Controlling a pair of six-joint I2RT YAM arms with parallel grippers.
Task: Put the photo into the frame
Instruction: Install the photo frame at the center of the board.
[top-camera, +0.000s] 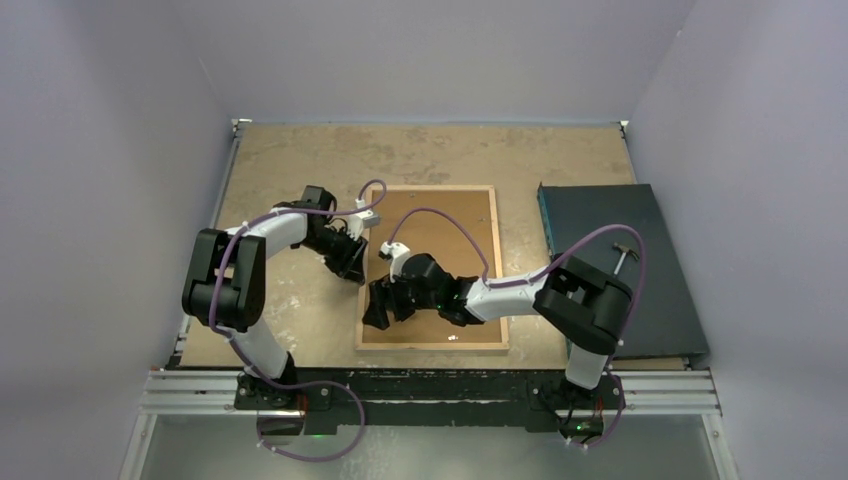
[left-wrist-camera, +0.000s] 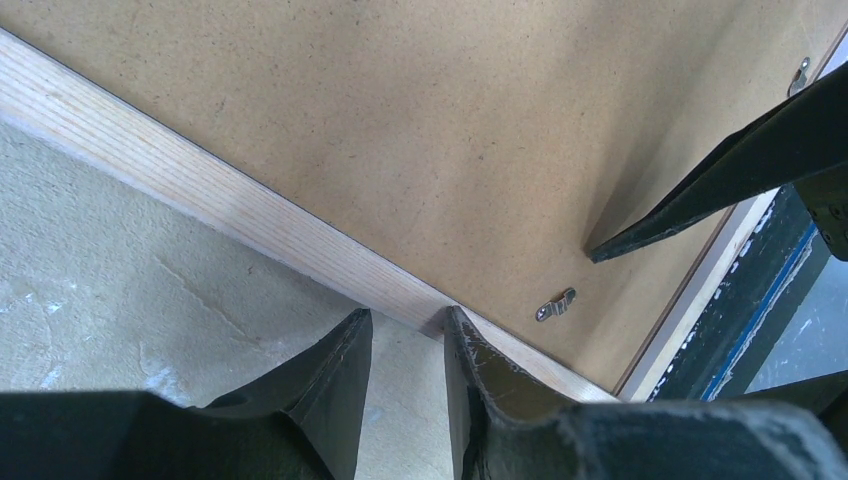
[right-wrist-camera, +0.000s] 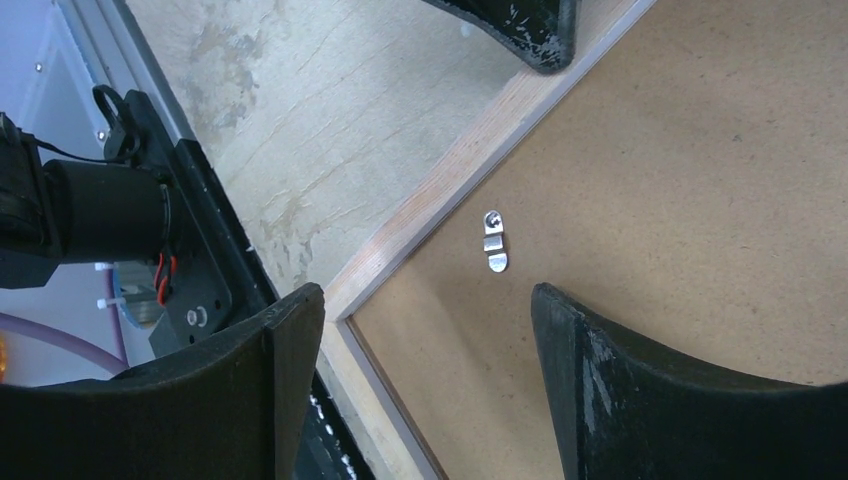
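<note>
The frame (top-camera: 470, 346) is lying back-up, the backing board (top-camera: 450, 215) sitting inside, the photo hiding (presumably beneath). The left gripper (left-wrist-camera: 405, 320), narrowed, is holding nothing at the left rail. The right gripper (right-wrist-camera: 425, 295) is hovering wide over a clip (right-wrist-camera: 495, 240), probably awaiting turning.

Logged a tan, mottled table (top-camera: 300, 160) | found the frame (top-camera: 440, 188) lying flat at its centre, wood back up, brown backing board (top-camera: 410, 335) filling it | found a dark flat mat (top-camera: 590, 205) at right, near the frame, not touching.
</note>
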